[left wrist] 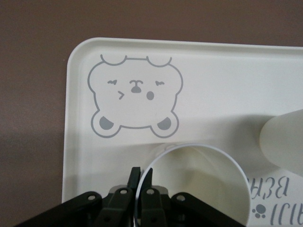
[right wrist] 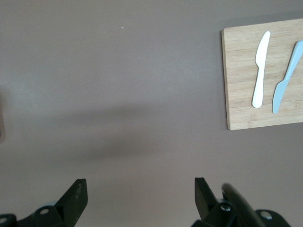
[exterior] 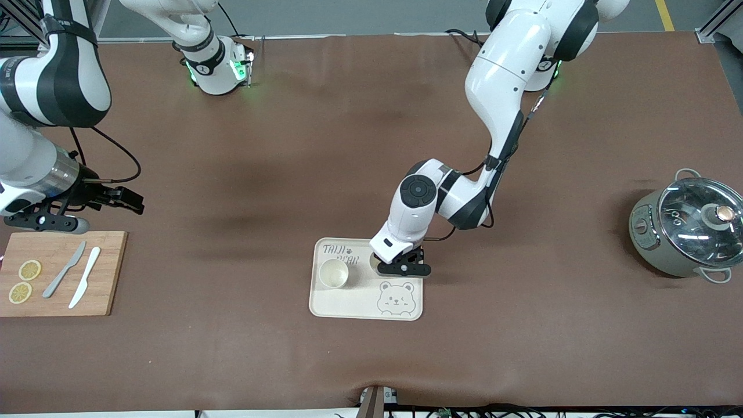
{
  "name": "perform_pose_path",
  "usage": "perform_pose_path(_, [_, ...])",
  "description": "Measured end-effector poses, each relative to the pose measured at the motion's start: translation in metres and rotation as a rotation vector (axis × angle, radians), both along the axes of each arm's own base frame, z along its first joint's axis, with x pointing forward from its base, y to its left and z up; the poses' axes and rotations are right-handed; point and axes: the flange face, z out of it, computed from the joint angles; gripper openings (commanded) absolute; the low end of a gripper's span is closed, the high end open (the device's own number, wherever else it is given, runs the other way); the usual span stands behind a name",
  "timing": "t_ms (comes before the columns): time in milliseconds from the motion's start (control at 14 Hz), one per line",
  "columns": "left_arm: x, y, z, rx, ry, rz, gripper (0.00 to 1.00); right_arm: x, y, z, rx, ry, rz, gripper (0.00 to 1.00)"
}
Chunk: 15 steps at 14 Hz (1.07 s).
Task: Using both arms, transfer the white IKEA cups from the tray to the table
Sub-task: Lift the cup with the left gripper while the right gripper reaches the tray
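Two plain cream-white cups stand on the bear tray point(exterior: 348, 305): the free cup point(exterior: 334, 273) toward the right arm's end, the gripped cup point(left wrist: 199, 184) beside it (mostly hidden from the front). The left gripper point(left wrist: 142, 179) pinches its rim, fingers narrow. The right gripper point(right wrist: 137, 194) waits with fingers wide, empty, above bare table near the cutting board point(exterior: 104, 273).

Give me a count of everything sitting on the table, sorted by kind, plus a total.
Cups: 2, one free, one in the left gripper grip
Tray: 1
Cutting board: 1
Knives: 2
Lemon slices: 2
Lidded pot: 1
Total: 9
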Motion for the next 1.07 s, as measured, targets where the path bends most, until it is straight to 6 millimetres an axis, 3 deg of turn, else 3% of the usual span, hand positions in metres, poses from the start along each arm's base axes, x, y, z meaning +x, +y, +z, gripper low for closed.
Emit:
perform_pose_path(214, [0.009,0.010,0.011,0.016,-0.002,-0.014,0.00,0.000,0.001,0.000,0.000,-0.001,-0.001,1.00])
perform_pose_path(357, [0.018,0.025,0.028,0.048,0.020,-0.037,0.00,0.001,0.012,0.000,0.001,-0.006,-0.013,1.00])
perform_pose_path(571, [0.036,0.065,0.069,0.098,0.067,-0.075,0.00,0.000,0.069,0.004,0.004,-0.026,-0.065,1.00])
perform_pose_path(857, [0.042,0.111,0.113,0.147,0.130,-0.138,0.00,0.000,0.140,0.005,0.089,-0.059,-0.146,1.00])
perform_pose_path(1071, [0.036,0.153,0.131,0.157,0.139,-0.181,0.00,0.006,0.188,-0.016,0.134,-0.093,-0.236,1.00])
